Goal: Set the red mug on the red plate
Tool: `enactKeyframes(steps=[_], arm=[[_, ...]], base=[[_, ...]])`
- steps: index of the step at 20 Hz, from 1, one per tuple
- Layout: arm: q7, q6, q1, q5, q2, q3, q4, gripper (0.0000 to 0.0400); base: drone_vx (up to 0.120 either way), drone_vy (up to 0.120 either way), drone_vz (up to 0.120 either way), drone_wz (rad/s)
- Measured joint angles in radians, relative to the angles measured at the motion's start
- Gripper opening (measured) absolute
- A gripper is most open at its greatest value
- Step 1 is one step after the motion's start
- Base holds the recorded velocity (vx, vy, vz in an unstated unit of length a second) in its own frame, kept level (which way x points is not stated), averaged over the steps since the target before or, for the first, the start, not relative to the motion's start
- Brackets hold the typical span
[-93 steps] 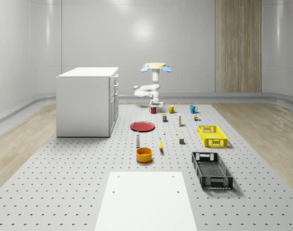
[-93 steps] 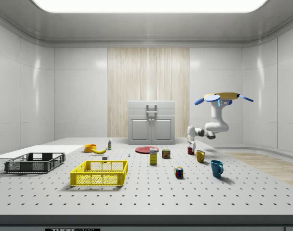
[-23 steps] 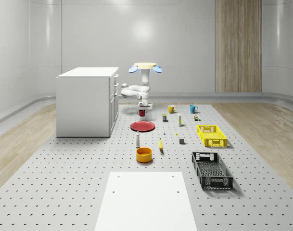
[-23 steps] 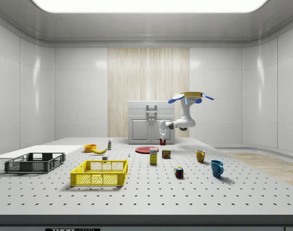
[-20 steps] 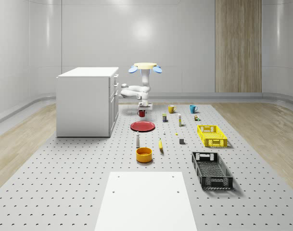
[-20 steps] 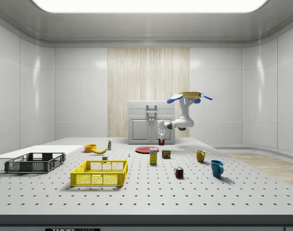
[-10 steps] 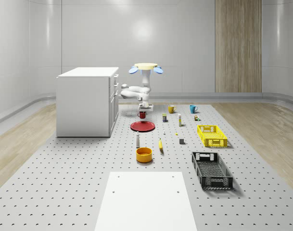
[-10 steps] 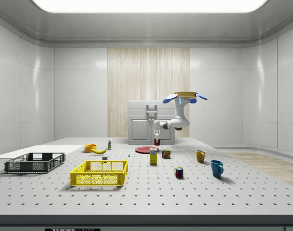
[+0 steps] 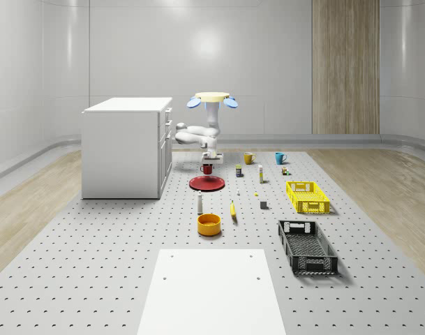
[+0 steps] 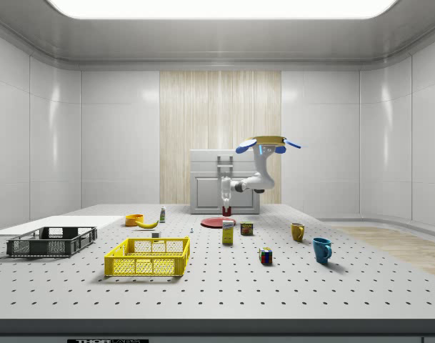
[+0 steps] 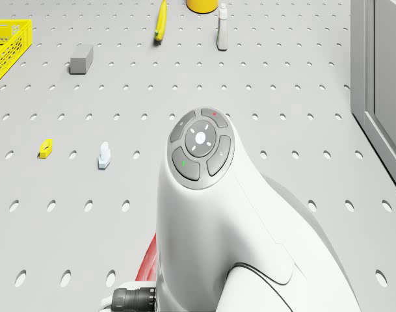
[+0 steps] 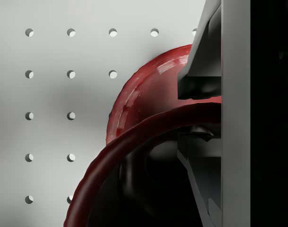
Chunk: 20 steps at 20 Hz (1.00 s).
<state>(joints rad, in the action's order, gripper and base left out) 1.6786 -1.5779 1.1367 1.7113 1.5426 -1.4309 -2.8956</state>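
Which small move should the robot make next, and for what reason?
Probably lower the arm. The gripper, shut on the red mug, holds it just above the red plate, while the drone hovers beside the cabinet.

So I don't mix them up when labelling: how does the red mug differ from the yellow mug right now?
The glossy red mug hangs in the claw above the round red plate, under the hovering drone; the glossy yellow mug stands on the perforated table. They differ in colour. Both are upright handled mugs of similar size.
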Motion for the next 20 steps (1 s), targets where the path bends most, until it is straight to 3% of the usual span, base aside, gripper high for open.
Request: enactKeyframes(steps=[8,20], arm=[[0.001,-0.008,0.001,-0.003,0.008,-0.001,0.000,0.0100],[0.002,-0.060,0.018,0.125,0.022,0.136,0.024,0.0100]], base=[[0.120,0.000,0.000,0.000],[0.003,0.000,0.000,0.000]])
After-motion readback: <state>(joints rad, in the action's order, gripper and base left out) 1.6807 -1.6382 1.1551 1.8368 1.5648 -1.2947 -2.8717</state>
